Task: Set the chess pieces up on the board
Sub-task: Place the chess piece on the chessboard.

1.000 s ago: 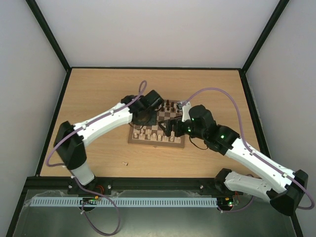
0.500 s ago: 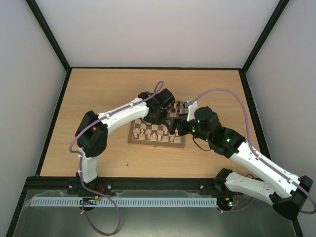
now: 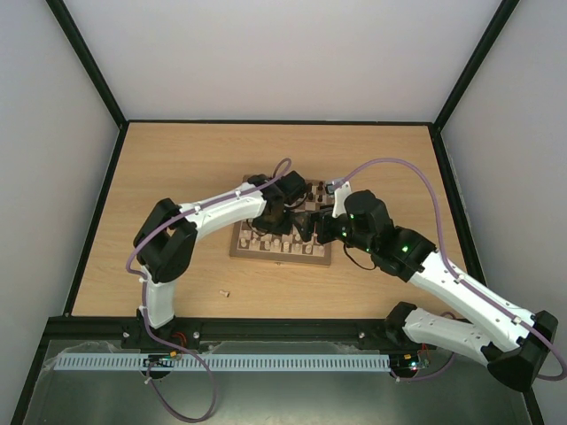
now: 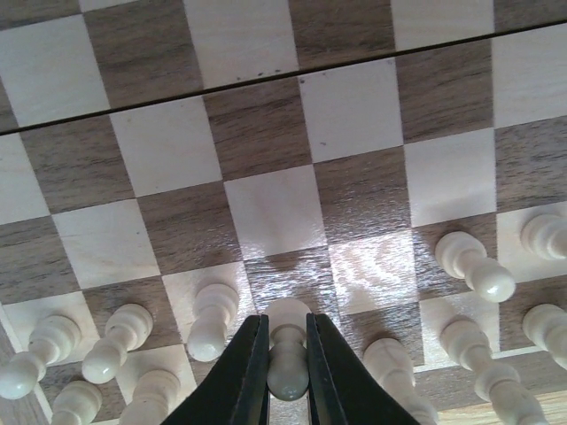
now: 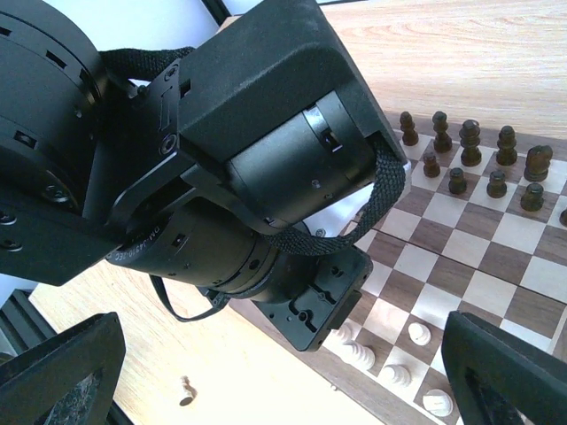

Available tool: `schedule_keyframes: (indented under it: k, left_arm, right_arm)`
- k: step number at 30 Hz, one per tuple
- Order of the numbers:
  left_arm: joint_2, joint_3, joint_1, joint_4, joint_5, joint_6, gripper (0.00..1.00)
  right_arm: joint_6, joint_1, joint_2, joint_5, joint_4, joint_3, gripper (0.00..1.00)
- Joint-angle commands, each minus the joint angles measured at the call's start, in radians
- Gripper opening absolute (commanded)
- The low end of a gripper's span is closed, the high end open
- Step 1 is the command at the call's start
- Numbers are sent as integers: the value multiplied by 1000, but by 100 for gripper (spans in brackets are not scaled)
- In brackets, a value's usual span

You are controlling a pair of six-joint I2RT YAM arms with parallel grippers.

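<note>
Snugly inside left gripper (image 4: 285, 335), pale pawn (image 4: 288, 363)

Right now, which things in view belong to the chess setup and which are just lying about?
Job: board; pale pieces; dark pieces; pale piece pinched in left tool; stray pale piece off the board.
Just there: table.

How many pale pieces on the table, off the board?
1: loose piece on the table, just in front of the board's near-left corner. Others may be hidden.
</note>
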Motion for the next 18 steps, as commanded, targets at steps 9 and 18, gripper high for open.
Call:
schedule_keyframes:
  k: [9,18]
  left_arm:
    - [13,-28,-22,36,30,12,10]
    - [18,-44,-22,26,11,2,12]
  right_arm:
    - [2,5,14,-16,-6,-7,99]
    - [2,5,15,-28,-3,-8,99]
